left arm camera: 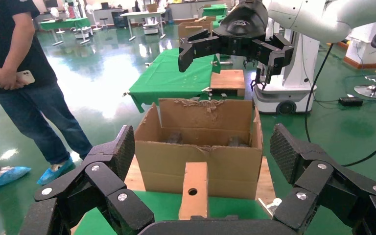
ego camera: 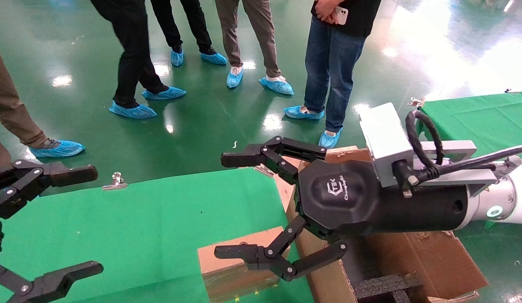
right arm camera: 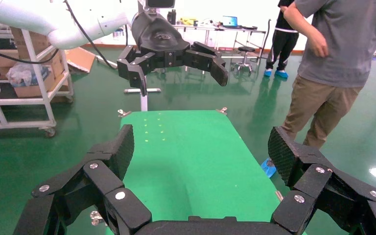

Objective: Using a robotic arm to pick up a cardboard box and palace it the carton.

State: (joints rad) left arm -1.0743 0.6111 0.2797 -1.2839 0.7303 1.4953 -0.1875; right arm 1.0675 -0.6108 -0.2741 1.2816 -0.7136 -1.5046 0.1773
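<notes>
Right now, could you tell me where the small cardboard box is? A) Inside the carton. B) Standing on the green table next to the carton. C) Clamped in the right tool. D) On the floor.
B: the cardboard box stands on the green table beside the carton, while the right tool hangs open above it, holding nothing.
</notes>
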